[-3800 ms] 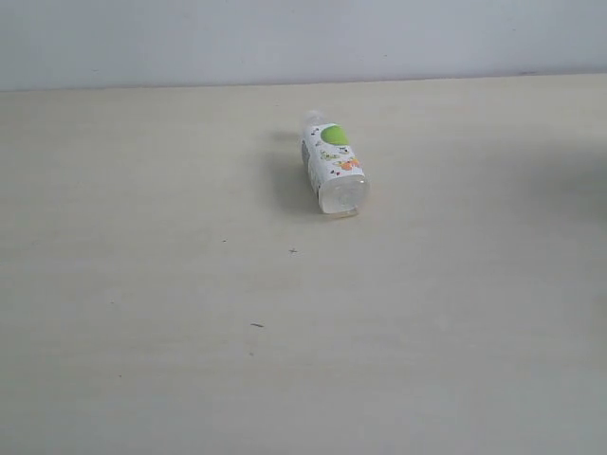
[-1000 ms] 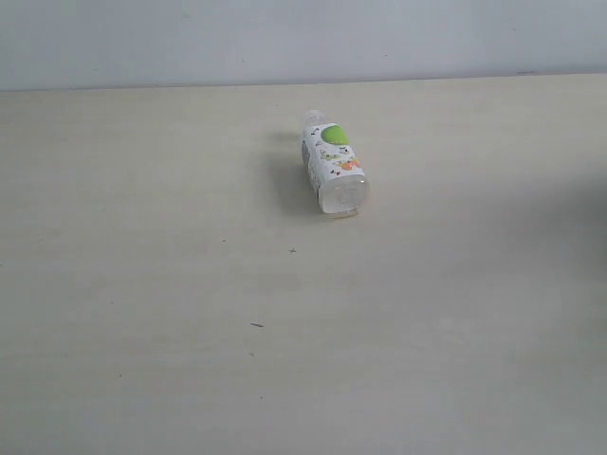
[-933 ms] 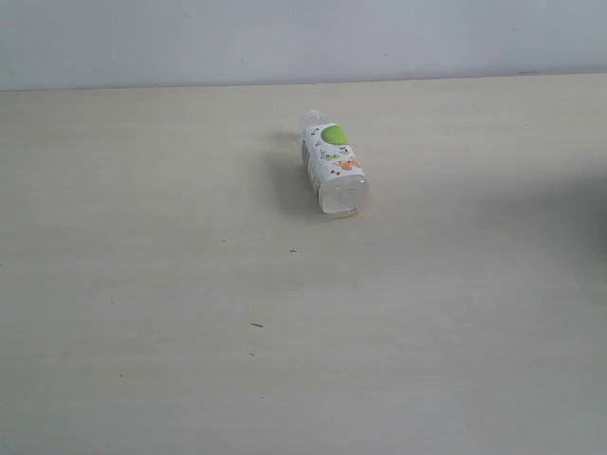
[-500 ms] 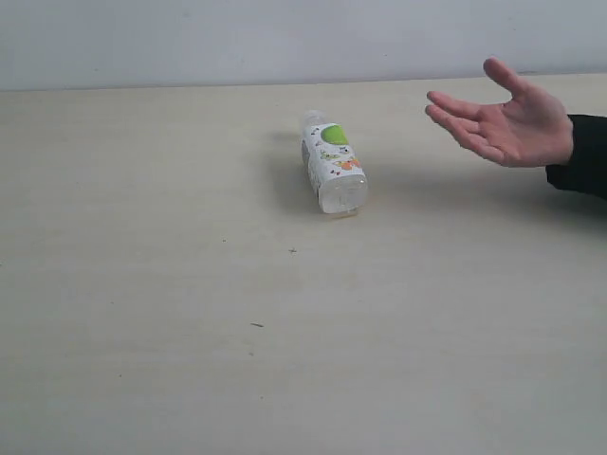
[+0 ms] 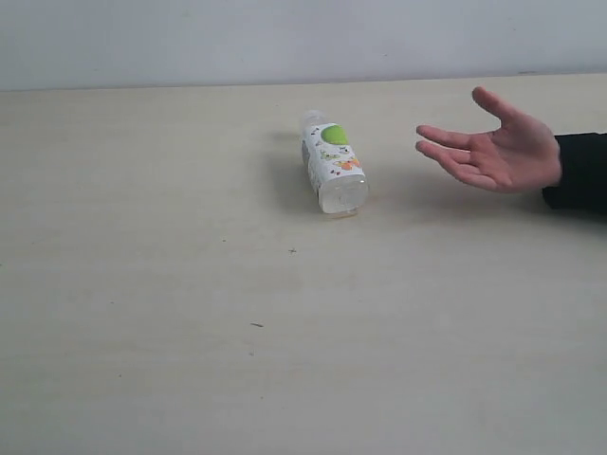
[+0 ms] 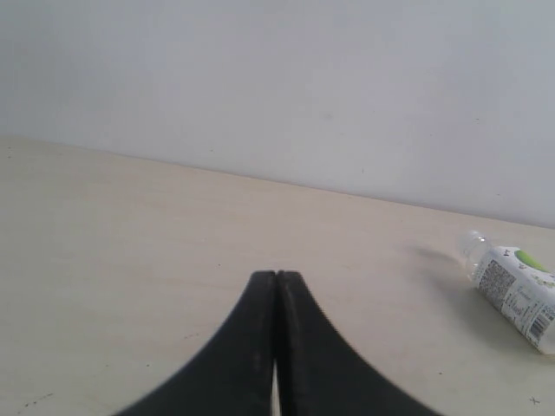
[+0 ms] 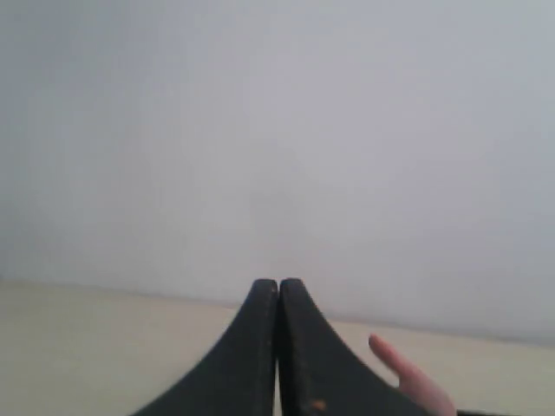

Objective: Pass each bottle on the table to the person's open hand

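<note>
The robot's left hand [image 6: 277,276] shows only in its own wrist view. Its two black fingers are pressed flat together with no gap, and nothing is between them. It hangs over bare table [image 5: 142,284], well apart from the bottle [image 6: 516,290], which lies off to one side of it near the pale wall [image 5: 285,38].

In the exterior view the left part of the pale beige table carries only a few tiny dark specks [image 5: 256,325]. Just right of the middle lies the single bottle [image 5: 334,169], a clear plastic one resting on its side. Its white cap [image 5: 312,118] points toward the far wall and its clear base faces the camera. Its label [image 5: 334,152] is white with a green spot and some orange print.

To the right of the bottle, near it but not touching, is the person's open hand [image 5: 503,152]. The palm is up, the fingers are spread and point toward the bottle, and the thumb is raised. A dark sleeve cuff [image 5: 579,171] meets the right edge. The hand casts a soft shadow on the table beneath it.

The robot's right hand [image 7: 278,282] also appears only in its wrist view. Its black fingers are closed tight against each other and hold nothing. Some of the person's fingers [image 7: 412,381] show just beyond it.
</note>
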Robot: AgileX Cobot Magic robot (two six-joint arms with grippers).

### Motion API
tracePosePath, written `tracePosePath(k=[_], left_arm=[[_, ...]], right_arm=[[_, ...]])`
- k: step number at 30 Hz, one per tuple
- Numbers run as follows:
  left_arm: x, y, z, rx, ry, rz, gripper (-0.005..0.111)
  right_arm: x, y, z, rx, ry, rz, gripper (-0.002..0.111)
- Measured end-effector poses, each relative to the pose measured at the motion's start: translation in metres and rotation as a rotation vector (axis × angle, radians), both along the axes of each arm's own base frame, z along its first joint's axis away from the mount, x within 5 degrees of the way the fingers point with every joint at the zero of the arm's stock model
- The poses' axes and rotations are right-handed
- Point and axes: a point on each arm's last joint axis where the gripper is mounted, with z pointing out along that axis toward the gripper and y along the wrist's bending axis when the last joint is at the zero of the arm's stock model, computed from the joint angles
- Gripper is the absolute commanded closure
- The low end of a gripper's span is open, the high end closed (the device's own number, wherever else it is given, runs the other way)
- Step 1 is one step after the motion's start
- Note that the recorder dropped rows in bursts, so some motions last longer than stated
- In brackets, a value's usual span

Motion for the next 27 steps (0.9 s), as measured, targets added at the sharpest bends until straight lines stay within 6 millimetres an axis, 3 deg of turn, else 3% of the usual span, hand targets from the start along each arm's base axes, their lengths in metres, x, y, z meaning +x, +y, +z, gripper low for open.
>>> tracePosePath(k=[2,4,7,10,14,18,22,27], left_arm=[[0.000,0.000,0.000,0.000,0.000,0.000,0.107],[0.000,0.000,0.000,0.000,0.000,0.000,0.107],[0.000,0.000,0.000,0.000,0.000,0.000,0.107],[0.000,0.000,0.000,0.000,0.000,0.000,0.107],[0.000,0.000,0.000,0.000,0.000,0.000,0.107],[0.000,0.000,0.000,0.000,0.000,0.000,0.107],[0.000,0.000,0.000,0.000,0.000,0.000,0.107],[0.000,0.000,0.000,0.000,0.000,0.000,0.107]], right_arm=[[0.006,-0.001,0.012,0.064,-0.095,-0.019,0.108],[0.026,0.002,0.021,0.110,-0.106,-0.040,0.107],[0.078,0.014,0.025,0.080,0.067,-0.059,0.106],[0.135,0.031,0.045,-0.001,0.261,-0.035,0.097],[0.173,0.046,0.063,-0.082,0.436,0.023,0.085],[0.203,0.062,0.079,-0.133,0.642,0.111,0.067],[0.225,0.080,0.086,-0.064,0.801,0.233,0.066],[0.234,0.092,0.081,0.041,0.868,0.311,0.066]])
